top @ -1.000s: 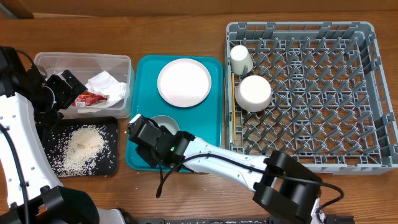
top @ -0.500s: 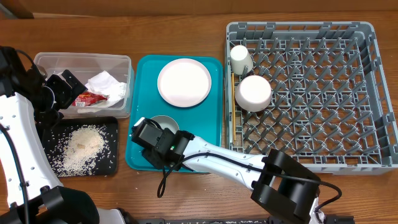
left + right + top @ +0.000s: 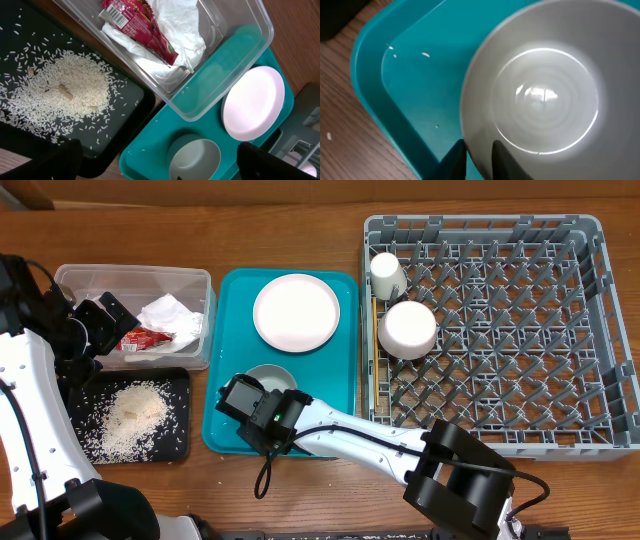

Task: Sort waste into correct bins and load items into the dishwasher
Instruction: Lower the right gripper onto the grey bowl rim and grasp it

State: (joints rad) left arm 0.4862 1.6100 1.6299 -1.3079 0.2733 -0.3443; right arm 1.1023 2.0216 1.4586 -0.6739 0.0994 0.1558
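Observation:
The pale grey-green bowl stands in the near part of the teal tray. My right gripper is closing on the bowl's near rim; in the right wrist view one finger sits outside the bowl and the other inside. The pink plate lies at the tray's far end. My left gripper hangs open over the bins, holding nothing. The clear tub holds the napkin and the red wrapper. Rice lies on the black tray.
The grey dish rack fills the right side, with a white cup, a white bowl and chopsticks along its left edge. A few rice grains lie on the teal tray.
The right gripper has slid toward the grey-green bowl and its jaws are closing on the near rim. The left arm has not moved.

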